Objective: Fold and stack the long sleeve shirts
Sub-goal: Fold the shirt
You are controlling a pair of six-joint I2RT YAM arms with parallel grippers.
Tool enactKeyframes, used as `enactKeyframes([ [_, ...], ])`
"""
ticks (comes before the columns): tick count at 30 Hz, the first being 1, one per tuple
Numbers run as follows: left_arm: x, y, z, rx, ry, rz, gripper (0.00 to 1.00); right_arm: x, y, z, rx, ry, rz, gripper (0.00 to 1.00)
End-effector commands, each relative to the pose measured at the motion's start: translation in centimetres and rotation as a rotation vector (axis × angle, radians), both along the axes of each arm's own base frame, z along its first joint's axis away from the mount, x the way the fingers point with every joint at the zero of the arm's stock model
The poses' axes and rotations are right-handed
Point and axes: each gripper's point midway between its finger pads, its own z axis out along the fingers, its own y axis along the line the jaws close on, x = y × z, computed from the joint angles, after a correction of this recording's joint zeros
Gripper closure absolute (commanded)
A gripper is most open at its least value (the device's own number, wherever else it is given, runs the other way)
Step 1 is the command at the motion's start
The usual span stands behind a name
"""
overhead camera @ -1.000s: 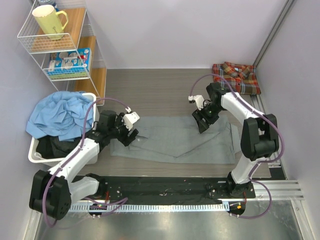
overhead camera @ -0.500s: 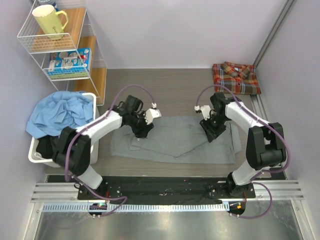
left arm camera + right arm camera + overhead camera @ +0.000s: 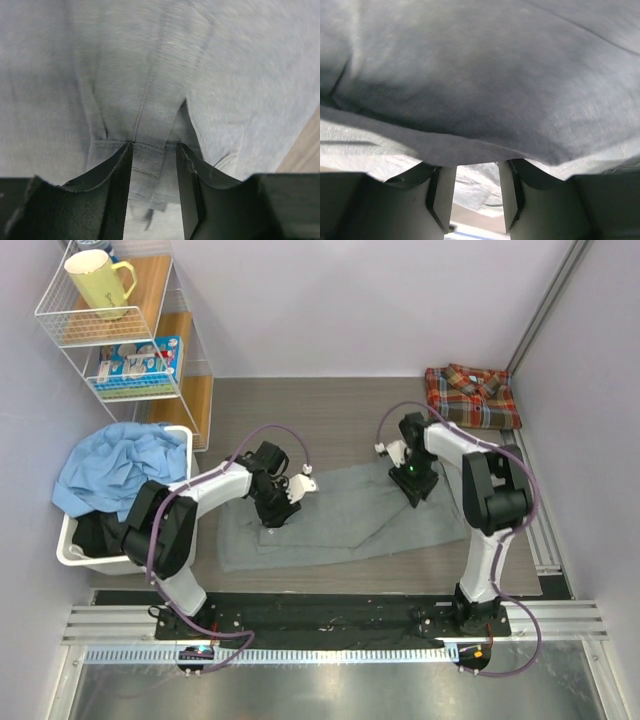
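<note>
The grey shirt [image 3: 350,520] lies spread and partly folded on the table. My left gripper [image 3: 278,504] is down on its left part. In the left wrist view my left gripper [image 3: 154,150] has its jaws narrowly apart, over a stitched strip of the grey shirt [image 3: 150,90] with creases running out from it. My right gripper [image 3: 412,480] is at the shirt's upper right edge. In the right wrist view grey cloth [image 3: 480,85] drapes over the tips of my right gripper [image 3: 472,167], which holds a lifted fold. The plaid shirt [image 3: 472,395] lies folded at the back right corner.
A white bin [image 3: 72,545] with blue cloth [image 3: 120,470] stands at the left. A wire shelf [image 3: 120,330] with a yellow mug [image 3: 98,282] is at the back left. A metal rail [image 3: 530,530] runs along the right side.
The left arm swung in onto the shirt's left part. The right gripper moved back and left, dragging the shirt's right side inward and bunching its upper edge.
</note>
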Motion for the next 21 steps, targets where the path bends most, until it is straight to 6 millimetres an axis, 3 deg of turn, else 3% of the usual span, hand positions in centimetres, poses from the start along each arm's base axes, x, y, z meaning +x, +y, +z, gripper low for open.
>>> enactKeyframes([
  [1,-5.5,3.1,-0.2,0.069,0.15,0.034,0.58,11.7,3.4,-1.7,-0.036,-0.25,0.138,0.56],
  [2,-5.9,2.9,0.1,0.054,0.161,0.052,0.57,13.5,4.3,-1.8,-0.042,-0.274,0.169,0.56],
  [3,-6.5,2.8,0.9,0.034,0.175,0.057,0.57,17.5,6.2,-0.6,-0.041,-0.359,0.184,0.56],
  [5,-7.2,1.4,2.4,-0.049,0.2,0.061,0.56,20.3,8.0,1.1,-0.023,-0.402,0.2,0.55],
  [6,-7.4,1.0,3.7,-0.084,0.187,0.061,0.55,23.4,9.3,5.2,0.015,-0.518,0.187,0.51],
  [8,-6.2,0.0,5.5,-0.137,0.139,0.085,0.53,24.8,9.5,8.3,0.037,-0.587,0.173,0.49],
  [9,-5.5,-0.4,6.2,-0.154,0.111,0.107,0.5,24.8,9.5,9.8,0.056,-0.611,0.172,0.45],
  [10,-4.5,-0.6,7.0,-0.166,0.068,0.11,0.49,24.9,8.9,12.8,0.08,-0.67,0.151,0.44],
  [11,-4.0,-0.7,7.2,-0.161,0.045,0.112,0.47,24.5,8.5,13.9,0.088,-0.685,0.141,0.43],
  [12,-3.4,-0.6,7.2,-0.155,0.026,0.111,0.45,23.4,7.9,13.1,0.08,-0.651,0.131,0.42],
  [13,-2.7,-0.8,6.5,-0.145,0.019,0.112,0.45,22.5,8.3,15.1,0.129,-0.676,0.143,0.42],
  [17,-0.7,0.0,3.7,-0.034,0.022,0.095,0.47,18.9,7.9,13.6,0.153,-0.586,0.12,0.42],
  [21,-0.4,0.8,0.9,0.039,0.054,0.06,0.49,15.6,8.0,12.1,0.223,-0.464,0.046,0.44],
])
